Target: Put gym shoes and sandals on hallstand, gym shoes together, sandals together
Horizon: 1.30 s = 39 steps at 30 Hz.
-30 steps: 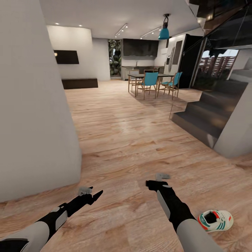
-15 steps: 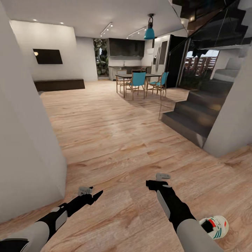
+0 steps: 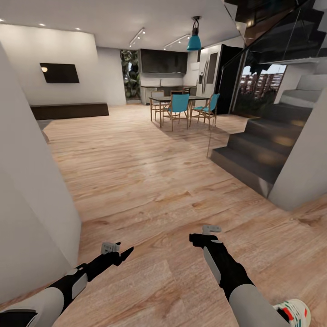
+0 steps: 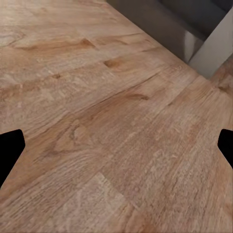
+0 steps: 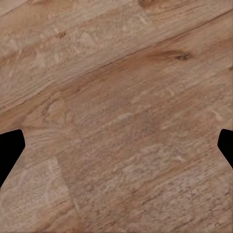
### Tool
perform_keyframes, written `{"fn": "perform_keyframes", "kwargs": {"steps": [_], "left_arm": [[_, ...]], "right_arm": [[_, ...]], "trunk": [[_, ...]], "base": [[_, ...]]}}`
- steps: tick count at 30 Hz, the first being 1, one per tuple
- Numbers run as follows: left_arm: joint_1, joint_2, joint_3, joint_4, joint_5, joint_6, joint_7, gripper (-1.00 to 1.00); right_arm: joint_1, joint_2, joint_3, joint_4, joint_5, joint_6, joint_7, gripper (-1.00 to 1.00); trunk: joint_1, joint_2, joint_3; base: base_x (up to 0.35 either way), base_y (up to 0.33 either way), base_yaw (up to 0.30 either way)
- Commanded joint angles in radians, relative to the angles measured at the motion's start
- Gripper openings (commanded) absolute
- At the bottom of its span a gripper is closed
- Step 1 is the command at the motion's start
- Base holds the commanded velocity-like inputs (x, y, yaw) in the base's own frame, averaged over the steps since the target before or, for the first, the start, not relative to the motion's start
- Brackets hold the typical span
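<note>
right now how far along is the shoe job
Nothing looks done yet. One gym shoe lies on the corridor floor at the robot's right, partly hidden by the right arm. Nothing is in hand: the left tool and right tool both stand open over bare planks. The other shoe, the sandals and the rack are not visible from here, so all four placements appear to be left.

The camera has turned; the gym shoe (image 3: 293,313) sits nearer the frame's corner.
</note>
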Motion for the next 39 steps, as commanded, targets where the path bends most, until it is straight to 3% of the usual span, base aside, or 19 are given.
{"fn": "perform_keyframes", "kwargs": {"steps": [1, 15, 39], "left_arm": [[-0.001, 0.0, -0.005, 0.001, 0.006, -0.004, -0.002, 1.0], [-0.001, 0.001, -0.005, 0.001, 0.006, -0.004, -0.002, 1.0], [-0.001, 0.0, -0.005, 0.001, 0.006, -0.004, -0.002, 1.0]], "right_arm": [[0.0, -0.001, 0.004, -0.001, -0.011, 0.004, -0.009, 1.0], [0.0, -0.001, 0.004, 0.002, -0.013, 0.004, -0.009, 1.0], [0.0, -0.001, 0.004, 0.002, -0.013, 0.004, -0.009, 1.0]], "trunk": [[0.0, 0.0, -0.001], [0.0, 0.0, -0.001], [0.0, 0.0, -0.001]], "base": [[0.045, 0.0, 0.0], [0.019, 0.045, -0.189], [0.149, 0.274, -0.267]]}}
